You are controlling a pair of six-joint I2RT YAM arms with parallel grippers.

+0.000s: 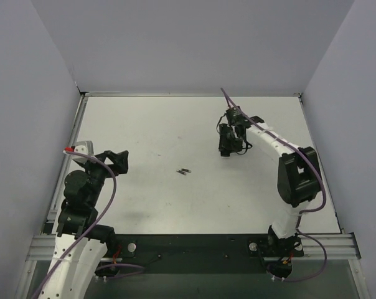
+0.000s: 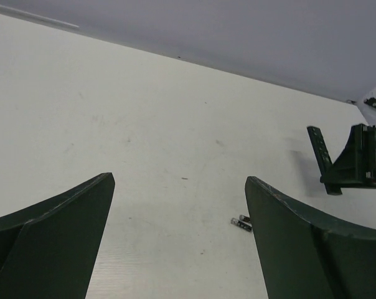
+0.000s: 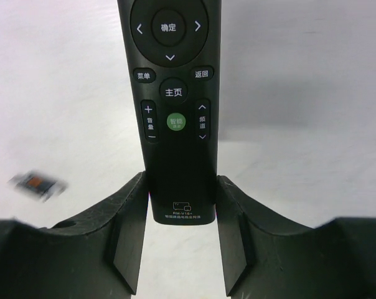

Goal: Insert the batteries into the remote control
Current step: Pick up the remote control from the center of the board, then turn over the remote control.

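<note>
Black remote control [image 3: 175, 93] clamped in right gripper [image 3: 180, 190]; left gripper [image 2: 178, 182] wide open.

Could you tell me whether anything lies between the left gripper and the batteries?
Nothing visible does: only table surface lies between the open left gripper and the batteries. The right gripper, shut on the remote, is off to the side.

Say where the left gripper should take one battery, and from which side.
Probably from straight above with the open left gripper, closing on one cell's two ends: the batteries lie flat, close side by side on the table, leaving little room between them.
</note>
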